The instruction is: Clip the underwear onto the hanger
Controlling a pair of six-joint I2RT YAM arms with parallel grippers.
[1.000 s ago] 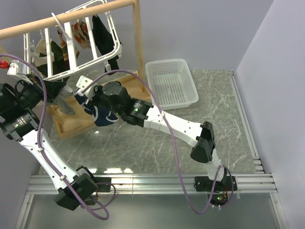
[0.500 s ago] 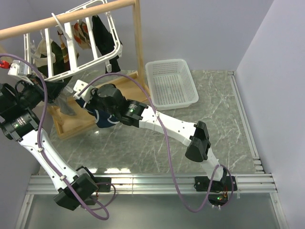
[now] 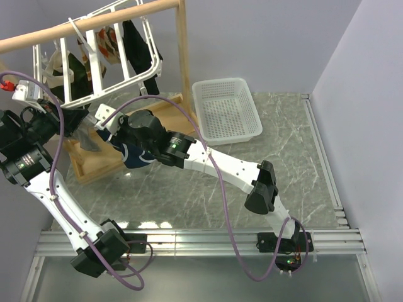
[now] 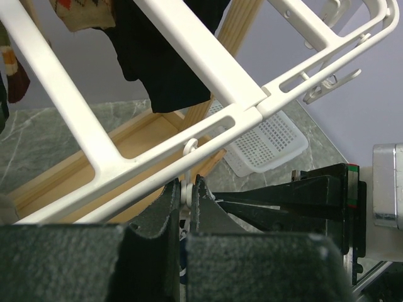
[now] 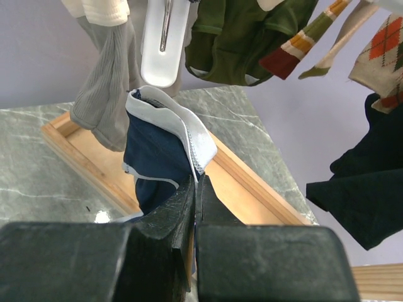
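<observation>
Change: right gripper (image 5: 195, 189) has barely moved, still holding the underwear (image 5: 157, 151) under the hanger (image 4: 204, 53) | Right: clamped on the waistband, just below a clip (image 5: 165, 44), at its 6 o'clock, not yet inserted | Left gripper (image 4: 187, 198): pinched shut on a clip stem (image 4: 187, 192) | Assessment: insertion looks next.

Noted underwear (image 5: 157, 157): small, navy, thin white trim, bunched and folded upward with the white-edged band topmost. Held clear of the table, just beneath a dangling white clip (image 5: 162, 44), not yet caught in it. Noted hanger (image 4: 208, 51): white plastic grid rack, tilted, hung from a wooden rail (image 3: 94, 21), other garments (image 3: 135, 44) already pegged along it.
</observation>
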